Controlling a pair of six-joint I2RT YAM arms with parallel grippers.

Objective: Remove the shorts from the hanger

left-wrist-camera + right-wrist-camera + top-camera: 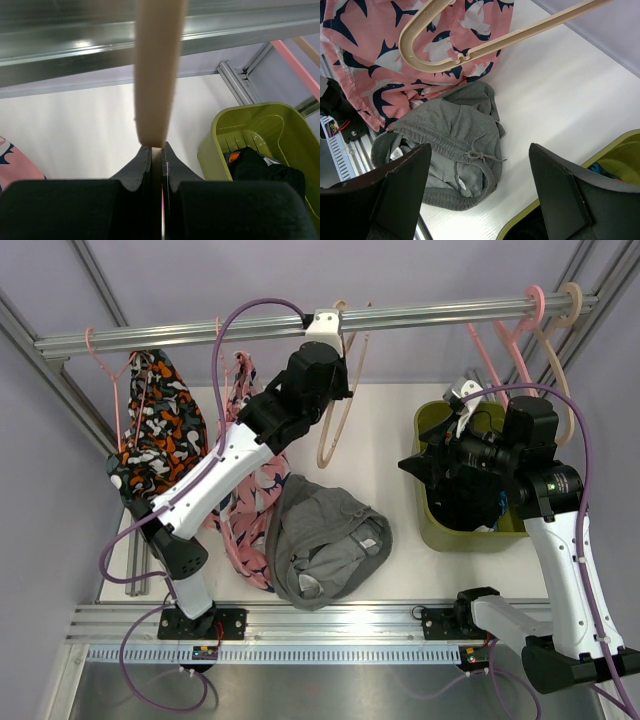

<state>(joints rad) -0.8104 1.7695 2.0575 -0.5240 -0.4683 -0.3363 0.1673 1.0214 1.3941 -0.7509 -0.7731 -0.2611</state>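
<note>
Far left on the rail [200, 332], the orange-black-white patterned shorts [160, 425] hang on a pink hanger [103, 360]. Just right of them are the pink shark-print shorts [245, 540], also hanging, with the hem down near the table [390, 410]. My left gripper [156, 149] is up at the rail, pinched tight on the thin strip of a bare beige hanger [156, 75]. There's no cloth on it, and I can't tell if its hook is seated on the rail. The grey shorts [325, 540] lie crumpled on the table right below that hanger, touching the shark-print pair, so I read this pair as already off. The step now is to park the hanger and clear the cloth. Plan: confirm the hook sits over the rail before letting go, release slowly, then back the left arm out toward the near side without brushing the shark-print fabric beside it. On the right is the green bin [432, 420] with a black garment [260, 167] inside. My right gripper [480, 150] hovers above the bin, spread wide and holding nothing. For the grey pair I'd go in at the bunched waistband by the drawstring, get both layers, and lift high enough to clear the bin rim. Empty hangers [535, 310] sit at the far right of the rail, well clear.
</note>
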